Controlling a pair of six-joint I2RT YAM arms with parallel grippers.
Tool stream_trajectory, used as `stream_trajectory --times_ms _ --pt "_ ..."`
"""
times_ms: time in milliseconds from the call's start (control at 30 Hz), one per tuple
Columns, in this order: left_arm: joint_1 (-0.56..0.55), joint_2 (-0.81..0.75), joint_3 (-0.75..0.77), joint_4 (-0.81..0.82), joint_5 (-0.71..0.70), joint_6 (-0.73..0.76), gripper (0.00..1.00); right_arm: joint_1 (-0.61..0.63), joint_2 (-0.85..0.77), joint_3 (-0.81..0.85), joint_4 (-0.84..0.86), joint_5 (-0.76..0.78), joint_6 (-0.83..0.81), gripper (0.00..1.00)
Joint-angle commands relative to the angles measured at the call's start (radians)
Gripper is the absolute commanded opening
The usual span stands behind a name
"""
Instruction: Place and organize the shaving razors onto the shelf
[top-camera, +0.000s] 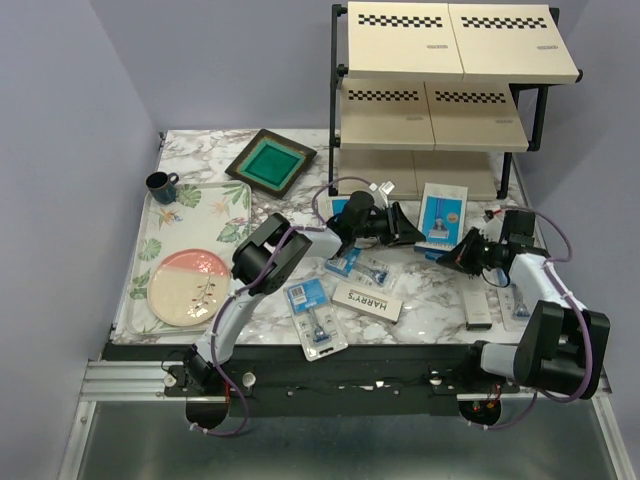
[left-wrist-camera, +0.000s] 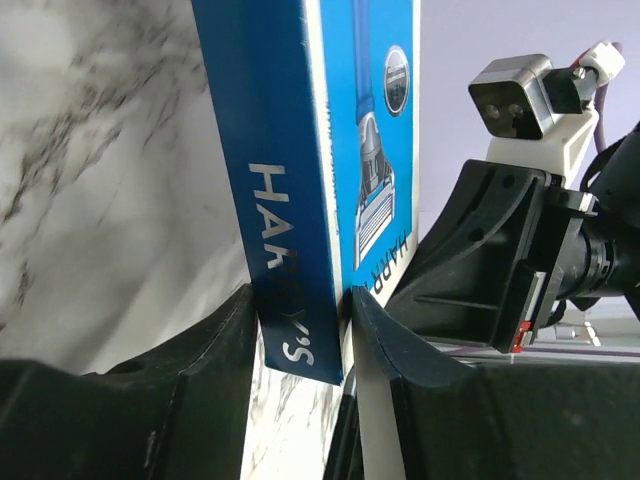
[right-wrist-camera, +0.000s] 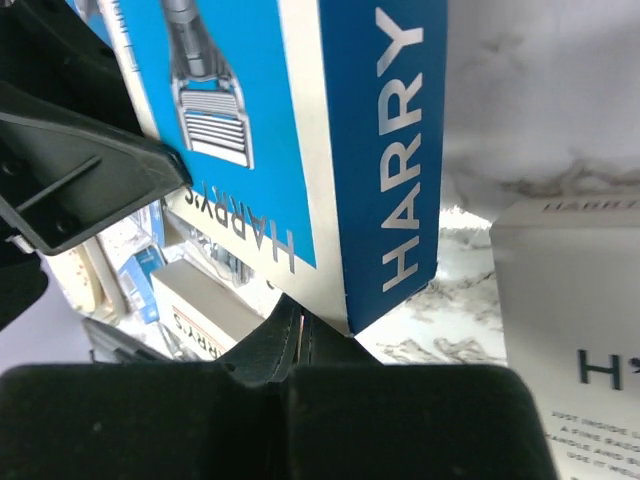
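A dark-blue razor box with a white border stands upright in front of the shelf. My left gripper reaches it from the left. In the left wrist view its jaws press on both sides of the box's thin edge. My right gripper is shut, and its joined tips touch the box's lower edge. Loose on the marble are a white HARRY'S box, blister packs and a long white box.
A floral tray at the left holds a pink plate and a dark mug. A dark square dish with a green centre sits behind it. Another blue pack lies partly under the left arm.
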Motion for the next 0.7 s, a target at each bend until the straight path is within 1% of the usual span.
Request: stream_trajectory --times_ms 0,200,333,433,467,533,567,667 --pt "-0.022 -0.024 0.097 0.068 0.034 0.059 0.42 0.007 -0.021 0.056 0.027 0.003 -0.066 0.01" --pt "-0.022 0.017 0.183 -0.066 -0.006 0.085 0.43 0.007 0.082 0.13 0.047 0.046 -0.052 0.01" --pt "-0.019 0.057 0.239 -0.155 -0.054 0.129 0.49 0.003 0.156 0.208 0.07 0.092 -0.042 0.01" --pt "-0.018 0.094 0.308 -0.241 -0.115 0.168 0.58 -0.014 0.217 0.262 0.094 0.13 -0.01 0.01" --pt "-0.018 0.105 0.351 -0.285 -0.142 0.189 0.65 -0.034 0.235 0.272 0.105 0.131 0.004 0.01" --pt "-0.012 0.128 0.387 -0.326 -0.173 0.208 0.72 -0.055 0.268 0.3 0.134 0.124 0.044 0.01" --pt "-0.009 0.132 0.411 -0.352 -0.186 0.221 0.78 -0.075 0.303 0.309 0.137 0.127 0.056 0.01" --pt "0.007 0.143 0.43 -0.37 -0.189 0.252 0.83 -0.101 0.355 0.34 0.159 0.124 0.076 0.01"
